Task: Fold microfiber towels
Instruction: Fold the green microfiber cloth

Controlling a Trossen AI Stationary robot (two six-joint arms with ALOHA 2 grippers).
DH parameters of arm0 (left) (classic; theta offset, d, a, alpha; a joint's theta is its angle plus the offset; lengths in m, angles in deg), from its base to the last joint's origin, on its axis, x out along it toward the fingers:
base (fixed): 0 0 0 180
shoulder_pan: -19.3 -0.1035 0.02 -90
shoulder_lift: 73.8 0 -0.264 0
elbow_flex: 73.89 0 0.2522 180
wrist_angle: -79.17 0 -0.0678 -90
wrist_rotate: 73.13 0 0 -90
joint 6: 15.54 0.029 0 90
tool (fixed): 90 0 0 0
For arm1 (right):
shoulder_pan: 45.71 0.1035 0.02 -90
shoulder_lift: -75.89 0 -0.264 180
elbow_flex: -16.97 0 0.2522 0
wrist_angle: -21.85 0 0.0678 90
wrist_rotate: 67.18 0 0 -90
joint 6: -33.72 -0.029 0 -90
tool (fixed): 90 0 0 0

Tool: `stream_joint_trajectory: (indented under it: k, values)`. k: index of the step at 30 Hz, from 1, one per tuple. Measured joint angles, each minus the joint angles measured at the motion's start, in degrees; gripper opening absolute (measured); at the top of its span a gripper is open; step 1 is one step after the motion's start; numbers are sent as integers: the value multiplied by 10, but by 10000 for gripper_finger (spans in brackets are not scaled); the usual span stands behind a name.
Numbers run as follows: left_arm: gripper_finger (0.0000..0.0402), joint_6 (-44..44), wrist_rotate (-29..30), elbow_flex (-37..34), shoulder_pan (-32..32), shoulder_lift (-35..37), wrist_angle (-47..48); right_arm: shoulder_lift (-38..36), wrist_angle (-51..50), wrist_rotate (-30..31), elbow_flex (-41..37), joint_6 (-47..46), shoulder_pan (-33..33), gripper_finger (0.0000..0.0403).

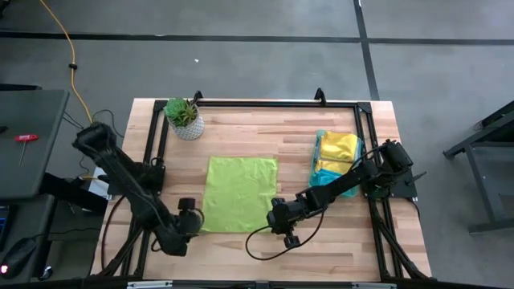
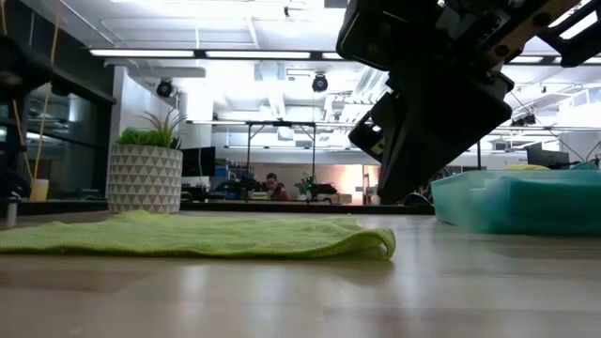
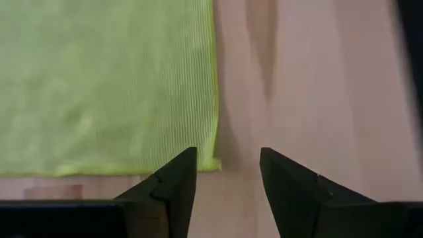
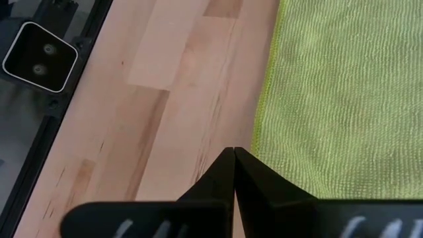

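Lime green towel (image 1: 238, 193) lies flat at table (image 1: 265, 132) centre. Left claw (image 3: 228, 178), fingers parted and empty, sits at the towel's 8 o'clock corner. Right claw (image 4: 234, 173), fingers pressed together and empty, sits at its 4 o'clock corner. Yellow towel (image 1: 338, 150) rests in the tray (image 1: 315, 168) at 2 o'clock.

lime green towel (image 1: 238, 193), yellow towel (image 1: 337, 150), white triangle-patterned pot (image 2: 144, 178).

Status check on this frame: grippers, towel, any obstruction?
Left gripper open at lime towel corner, empty. Right gripper shut, empty, at opposite near corner. Towel flat, unfolded. Nothing obstructing.
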Motion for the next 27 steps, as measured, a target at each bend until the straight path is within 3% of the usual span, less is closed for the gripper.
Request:
stream_joint_trajectory:
  k: [10, 18, 23, 27]
  values:
    - [159, 23, -4, -1, 0, -121, -6, 0, 3, 0, 0, -1, 0, 0]
    - [159, 62, 0, 0, -1, -128, -56, 0, 3, 1, 0, -1, 0, 0]
    - [159, 47, -29, 0, -6, -127, -32, 0, 3, 2, 0, -6, 0, 0]
    - [158, 41, -19, 0, -8, -127, -29, 0, 3, 2, 0, -7, 0, 0]
